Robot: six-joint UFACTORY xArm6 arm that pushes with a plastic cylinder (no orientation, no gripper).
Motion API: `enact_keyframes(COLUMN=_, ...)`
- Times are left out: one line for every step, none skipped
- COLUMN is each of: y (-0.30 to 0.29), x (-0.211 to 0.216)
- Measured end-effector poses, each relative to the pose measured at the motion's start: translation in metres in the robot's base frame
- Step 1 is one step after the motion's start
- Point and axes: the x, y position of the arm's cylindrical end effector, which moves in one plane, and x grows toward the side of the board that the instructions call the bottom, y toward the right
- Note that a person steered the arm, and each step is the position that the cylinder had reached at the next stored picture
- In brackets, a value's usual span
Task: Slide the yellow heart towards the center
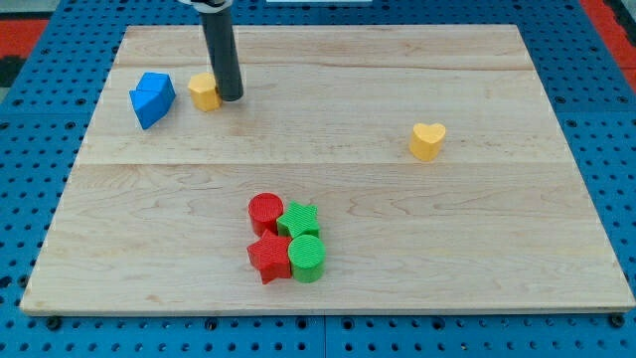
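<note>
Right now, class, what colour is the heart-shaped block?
Yellow: the heart shows plainly in the camera view, at the view's right.

A single camera looks down at a slant from beyond the wooden board [328, 179]'s near edge (no second view). It takes in the whole board, with blue pegboard [40, 119] at the margins.

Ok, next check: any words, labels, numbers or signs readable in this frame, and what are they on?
None. The wooden board, the yellow heart, the other coloured blocks and the dark rod ending in my tip carry no print, and neither does the blue pegboard around the board.
</note>
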Motion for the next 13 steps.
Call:
enact_keyframes(y=0.026, x=-0.005)
enact_keyframes(y=0.022, x=-0.019)
enact_keyframes(y=-0.008, x=-0.019)
enact_keyframes(y=-0.006, x=-0.019)
enact_keyframes(y=0.061, x=-0.019)
enact_keyframes(y=0.163, x=-0.019)
enact_keyframes(y=0.279, x=-0.015)
enact_keyframes(y=0.361, x=0.02)
enact_keyframes(y=0.372, x=0.072)
enact_keyframes(y=0.333, x=0.098)
enact_keyframes(y=0.284, x=0.099)
enact_keyframes(y=0.232, x=0.08)
enact_keyframes(y=0.178, x=0.057)
